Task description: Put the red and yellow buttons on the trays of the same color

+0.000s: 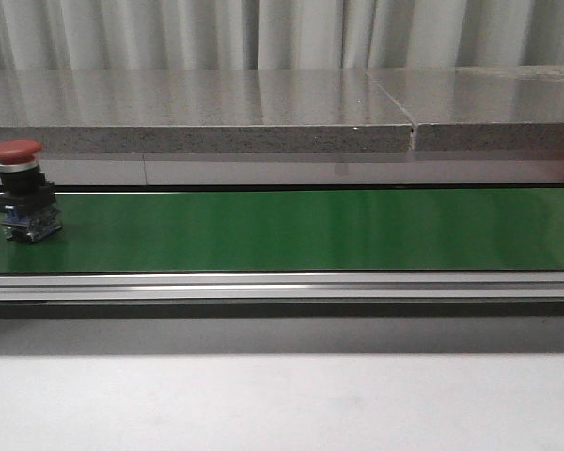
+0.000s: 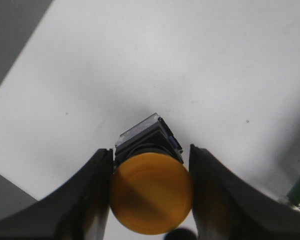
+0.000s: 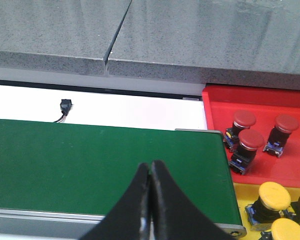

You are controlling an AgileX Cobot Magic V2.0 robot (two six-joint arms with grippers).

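the left gripper (image 2: 151, 192) pinches a yellow button (image 2: 151, 199) above the white table (image 2: 190, 60). a red button (image 1: 21, 191) stands on the green belt (image 1: 310, 230). beyond the belt's end, the red tray (image 3: 290, 165) and yellow tray (image 3: 239, 200) hold buttons; the right gripper (image 3: 150, 200), pressed together, hangs over the belt.

- I see a long green belt (image 1: 310, 230) across the middle.
- Behind it, a grey stone shelf (image 1: 197, 113) (speckled) and pale curtains (image 1: 263, 33).

The left hand (image 2: 151, 192) has two broad, black, matte fingers (image 2: 87, 200) with curved outer edges. The right hand (image 3: 150, 200) has the same black fingers (image 3: 132, 205), tapering to narrow tips.
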